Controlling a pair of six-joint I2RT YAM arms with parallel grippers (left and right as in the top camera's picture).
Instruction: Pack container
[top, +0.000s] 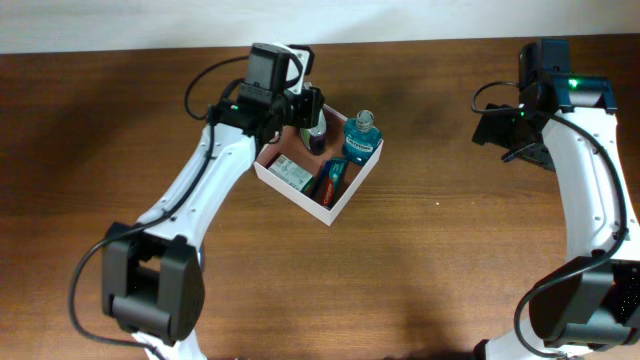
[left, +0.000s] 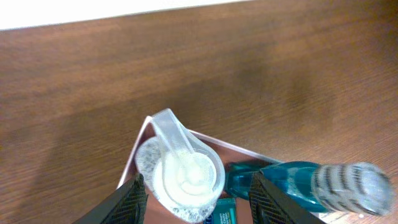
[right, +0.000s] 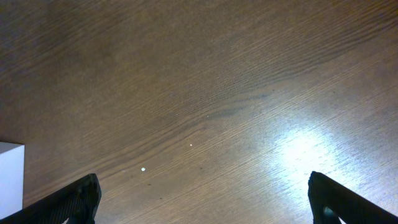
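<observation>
One container (top: 295, 200): a square, shallow white box with a reddish-brown inside and no lid. It sits corner-on on the wooden table (top: 450, 270), left of centre and toward the far side.
Contents, count: four things can be made out inside it from overhead.
Far corner: a clear bottle (top: 316, 138) stands upright. In the left wrist view (left: 186, 177) its cap has a narrow spout and there is pale liquid inside.
Right corner: a blue bottle (top: 362, 137) stands upright just beside the clear one. Its ridged cap is blurred and close to the left wrist camera (left: 280, 180).
Left half: a small white-and-green packet (top: 292, 172) lies flat on the floor of the box.
Near middle: a red-and-blue item (top: 331, 180) lies beside the packet. It is too small to tell what it is.
Container rim: a pinkish edge (left: 134, 155) runs just behind the clear bottle in the left wrist view.
Left gripper (top: 308, 110): it hangs over the far corner, its jaws partly spread to either side of the clear bottle (left: 198, 199). One finger (left: 127, 199) is at the bottle's edge. The other stands off it with a gap, so the bottle is not pinched.
Right gripper (top: 512, 140): it is well apart from the container, at the right side of the table. Its jaws are spread wide with only bare wood between them (right: 202, 186).
</observation>
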